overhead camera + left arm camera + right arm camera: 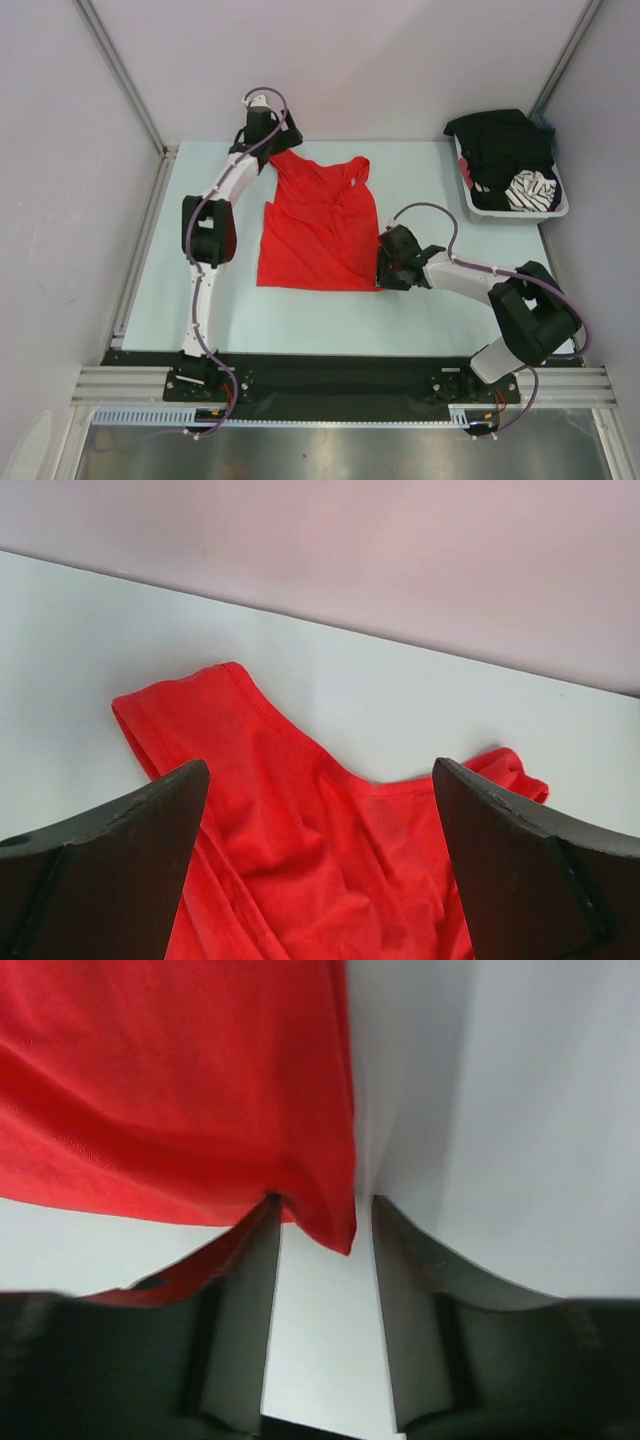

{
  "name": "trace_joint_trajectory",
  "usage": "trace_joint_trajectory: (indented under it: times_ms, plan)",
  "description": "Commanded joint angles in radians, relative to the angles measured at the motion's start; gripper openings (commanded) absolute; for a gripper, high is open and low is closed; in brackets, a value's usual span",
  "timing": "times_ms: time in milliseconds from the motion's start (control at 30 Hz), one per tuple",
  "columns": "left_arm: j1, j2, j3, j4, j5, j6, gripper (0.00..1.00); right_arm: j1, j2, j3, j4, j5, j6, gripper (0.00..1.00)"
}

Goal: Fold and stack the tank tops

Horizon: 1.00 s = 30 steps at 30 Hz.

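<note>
Red tank top (320, 225) lies spread flat and unfolded in the middle of the bench (420, 300), straps toward the far side and hem toward the arms. The left fingers (120, 850) hang released and wide apart over the far-left strap, touching nothing as far as the wrist view shows. The right fingers (235, 1300) sit low at the near-right hem corner, partly drawn in with the corner between them, but a gap shows and the cloth does not look pinched yet. The black tank top (500, 145) sits bunched in the white basket (560, 212) at the far right, on a striped cloth (530, 190). By my reading, no fold has been made and nothing is stacked. The first fold of the red one is only being set up, and the black one waits its turn.
</note>
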Motion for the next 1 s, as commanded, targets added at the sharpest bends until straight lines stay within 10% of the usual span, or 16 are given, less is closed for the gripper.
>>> trace_joint_trajectory:
  times_ms: [0,300,433,967]
  plan:
    - [0.026,-0.151,-0.040,0.008,0.042,-0.018,1.00,0.008,0.034,-0.027,0.050,-0.070,-0.008,0.40]
    - [0.015,-0.732,-0.700,-0.064,-0.010,-0.042,1.00,0.013,-0.051,-0.081,0.021,-0.038,-0.006,0.00]
    - [-0.030,-1.015,-1.156,0.024,-0.085,-0.078,1.00,0.010,-0.065,-0.073,-0.028,-0.025,-0.017,0.00]
    - [-0.205,-1.398,-1.752,-0.067,-0.102,-0.122,0.85,0.005,-0.215,-0.187,-0.137,-0.021,0.048,0.00]
